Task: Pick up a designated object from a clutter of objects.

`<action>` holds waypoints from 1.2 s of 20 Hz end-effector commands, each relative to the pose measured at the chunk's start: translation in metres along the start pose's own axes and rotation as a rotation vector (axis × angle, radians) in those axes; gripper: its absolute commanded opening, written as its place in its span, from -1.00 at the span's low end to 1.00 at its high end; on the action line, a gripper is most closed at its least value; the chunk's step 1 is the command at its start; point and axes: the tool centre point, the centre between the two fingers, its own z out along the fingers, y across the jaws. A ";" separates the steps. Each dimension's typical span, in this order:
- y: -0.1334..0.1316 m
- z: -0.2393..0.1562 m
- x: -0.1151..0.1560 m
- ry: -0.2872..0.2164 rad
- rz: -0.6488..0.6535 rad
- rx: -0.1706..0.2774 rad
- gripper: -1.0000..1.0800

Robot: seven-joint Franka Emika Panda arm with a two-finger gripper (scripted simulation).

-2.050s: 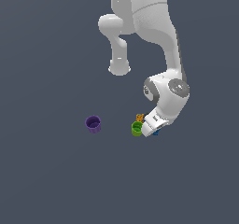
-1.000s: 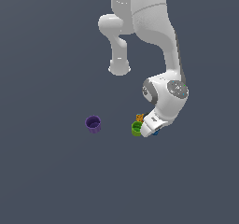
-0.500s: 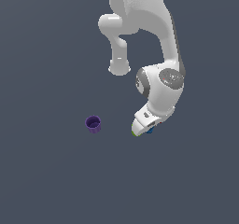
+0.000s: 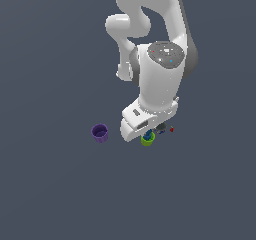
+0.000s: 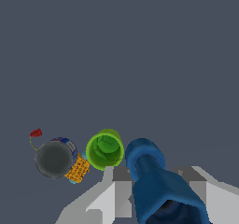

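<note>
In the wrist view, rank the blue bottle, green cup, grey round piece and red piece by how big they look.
1. Blue bottle, largest, though it sits in the pincer right by the camera, which inflates it.
2. Green cup and grey round piece look about alike; no ranking between them.
3. Red piece, smallest.

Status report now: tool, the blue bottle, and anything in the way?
Tool shut on blue bottle. Green cup right beside the bottle's neck. Grey round piece, orange piece, red piece apart, not blocking.
</note>
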 end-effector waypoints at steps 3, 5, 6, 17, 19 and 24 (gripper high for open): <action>0.036 -0.045 -0.006 0.000 -0.001 0.001 -1.00; 0.051 -0.064 -0.008 0.000 -0.001 0.001 -1.00; 0.059 -0.073 -0.010 0.000 -0.001 0.001 -1.00; 0.129 -0.156 -0.017 -0.001 0.000 -0.001 -1.00; 0.138 -0.167 -0.018 -0.001 0.000 -0.001 -1.00; 0.154 -0.185 -0.019 -0.001 0.001 -0.001 -1.00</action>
